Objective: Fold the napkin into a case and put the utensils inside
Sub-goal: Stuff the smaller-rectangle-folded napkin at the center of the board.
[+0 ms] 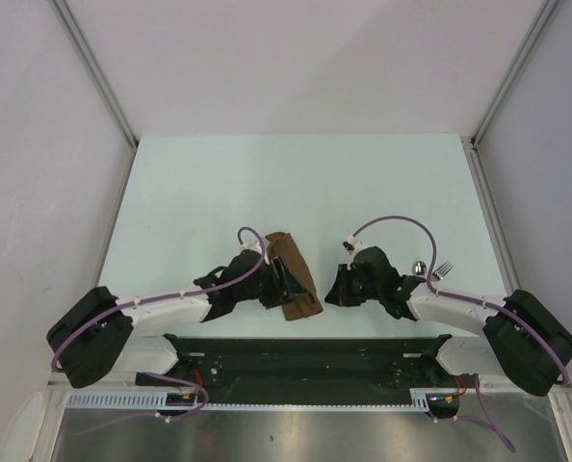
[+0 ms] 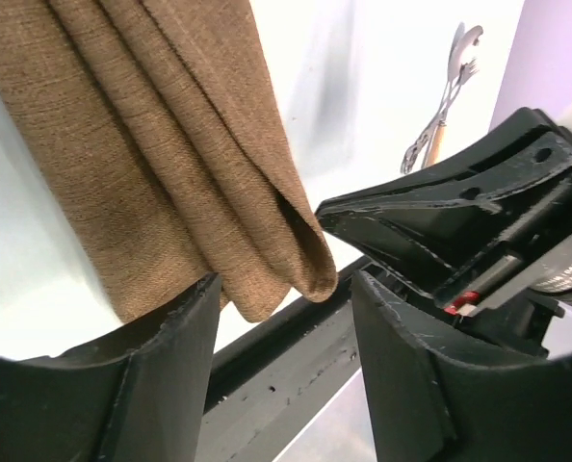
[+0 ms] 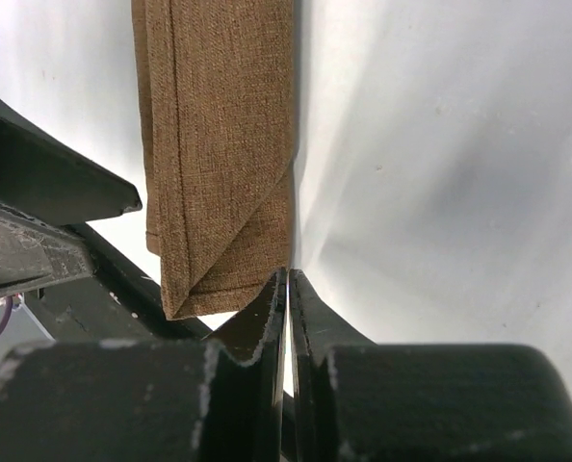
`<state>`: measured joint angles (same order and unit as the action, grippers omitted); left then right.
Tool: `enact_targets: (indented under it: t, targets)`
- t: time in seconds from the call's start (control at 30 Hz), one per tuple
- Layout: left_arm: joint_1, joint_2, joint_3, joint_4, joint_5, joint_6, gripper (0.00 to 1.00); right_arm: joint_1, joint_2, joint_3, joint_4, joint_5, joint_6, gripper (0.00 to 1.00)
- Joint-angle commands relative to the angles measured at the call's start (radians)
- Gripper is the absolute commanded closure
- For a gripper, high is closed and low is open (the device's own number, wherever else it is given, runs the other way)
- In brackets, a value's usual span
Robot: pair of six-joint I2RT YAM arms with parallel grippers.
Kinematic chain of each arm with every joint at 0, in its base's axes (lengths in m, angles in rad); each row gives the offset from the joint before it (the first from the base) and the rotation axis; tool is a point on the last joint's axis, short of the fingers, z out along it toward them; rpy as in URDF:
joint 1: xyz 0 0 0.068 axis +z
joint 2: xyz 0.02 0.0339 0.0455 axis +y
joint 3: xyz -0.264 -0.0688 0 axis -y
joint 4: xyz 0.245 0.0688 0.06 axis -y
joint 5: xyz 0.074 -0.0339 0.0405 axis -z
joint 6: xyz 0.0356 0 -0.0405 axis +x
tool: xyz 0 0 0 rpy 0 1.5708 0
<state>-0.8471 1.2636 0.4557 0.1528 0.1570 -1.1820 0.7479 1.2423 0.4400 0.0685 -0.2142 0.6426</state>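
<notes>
The brown napkin lies folded into a narrow layered strip near the table's front edge. My left gripper is open at the strip's left side; in the left wrist view its fingers stand wide apart with the napkin's near corner just ahead of the gap. My right gripper is shut, and its tips are just right of the near right corner of the napkin with nothing seen between them. The fork and spoon lie on the table to the right, also seen in the left wrist view.
The pale table is bounded by white walls and metal posts. The dark base rail runs along the front edge just below the napkin. The right gripper's body sits close to the left gripper's right.
</notes>
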Motion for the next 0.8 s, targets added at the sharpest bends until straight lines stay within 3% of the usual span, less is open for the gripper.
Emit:
enact_targets:
  t: [0.0, 0.23, 0.4, 0.53, 0.77]
  targets:
    - [-0.01, 0.031, 0.044, -0.005, 0.001, -0.033, 0.37, -0.001, -0.02, -0.009, 0.03, -0.001, -0.006, 0.93]
    - [-0.021, 0.103, 0.09, -0.082, -0.008, -0.07, 0.38, 0.002, -0.03, -0.012, 0.021, 0.004, -0.004, 0.92]
    - [-0.023, 0.157, 0.104, -0.012, 0.015, -0.087, 0.44, 0.008, -0.038, -0.032, 0.037, 0.003, 0.009, 0.92]
    - [-0.023, 0.183, 0.103, 0.019, 0.03, -0.077, 0.7, 0.019, -0.056, -0.046, 0.025, 0.004, 0.019, 0.92]
    - [-0.023, 0.132, 0.098, -0.01, 0.016, 0.001, 0.98, 0.064, -0.112, -0.106, 0.053, -0.002, 0.023, 0.88]
